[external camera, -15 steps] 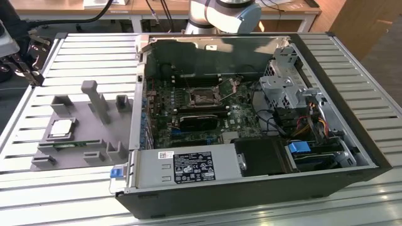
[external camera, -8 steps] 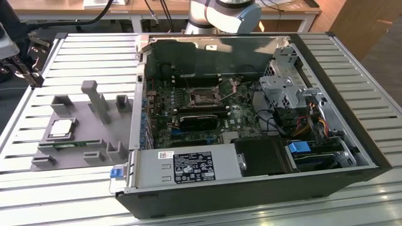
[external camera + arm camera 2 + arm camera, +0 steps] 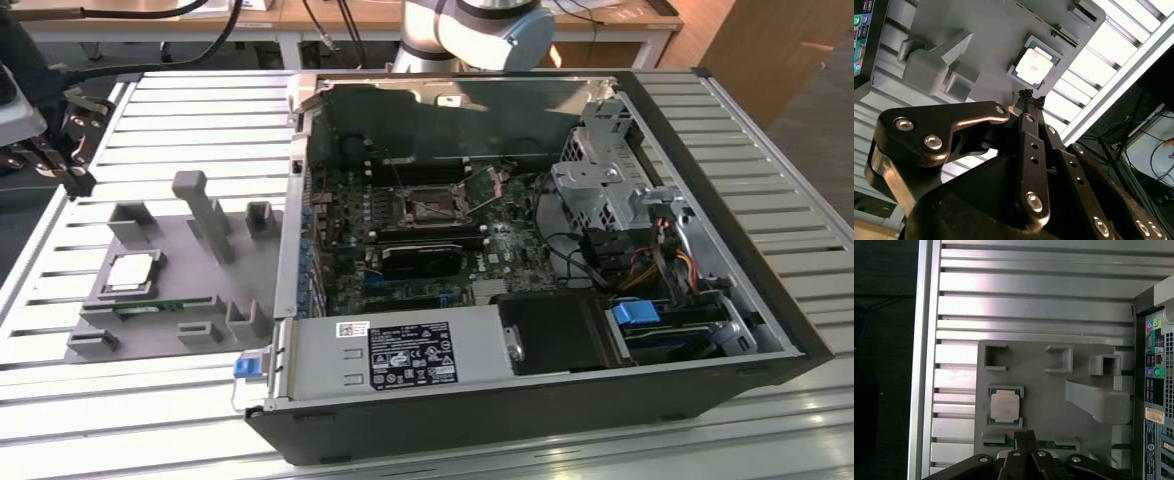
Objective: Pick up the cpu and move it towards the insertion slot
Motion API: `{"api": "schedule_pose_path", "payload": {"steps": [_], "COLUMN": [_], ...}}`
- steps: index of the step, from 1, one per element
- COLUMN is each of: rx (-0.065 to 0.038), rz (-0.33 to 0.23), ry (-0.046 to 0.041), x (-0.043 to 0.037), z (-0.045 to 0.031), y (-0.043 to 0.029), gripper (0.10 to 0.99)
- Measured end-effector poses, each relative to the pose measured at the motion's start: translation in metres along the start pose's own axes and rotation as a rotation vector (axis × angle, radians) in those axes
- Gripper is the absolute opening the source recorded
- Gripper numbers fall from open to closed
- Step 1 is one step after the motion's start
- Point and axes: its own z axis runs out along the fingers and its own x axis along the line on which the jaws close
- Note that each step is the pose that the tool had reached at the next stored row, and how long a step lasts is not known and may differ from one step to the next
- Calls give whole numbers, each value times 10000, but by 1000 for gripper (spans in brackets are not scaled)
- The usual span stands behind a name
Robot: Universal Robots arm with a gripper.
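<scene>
Tool tips pressed together, gripping nothing, hovering over the tray edge. The cpu lies flat in its pocket just ahead of the tips, untouched. The slot is well apart, inside the case.

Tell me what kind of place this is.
Likely a robotics lab bench for computer assembly: an open computer case on a slatted metal table, a grey fixture holding the cpu, and desks behind.
</scene>
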Motion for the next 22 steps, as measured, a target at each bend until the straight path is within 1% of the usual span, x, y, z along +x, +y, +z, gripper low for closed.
{"api": "schedule_pose_path", "payload": {"steps": [8, 11, 16, 19, 22], "rx": [-1, 1, 3, 3, 3], "rz": [0, -1, -5, -7, -9], "ry": [-1, -10, -140, -189, -209], "x": [51, 81, 169, 221, 238], "z": [145, 199, 265, 309, 365], "y": [-5, -6, -7, -8, -10], "gripper": [102, 102, 102, 102, 102]}}
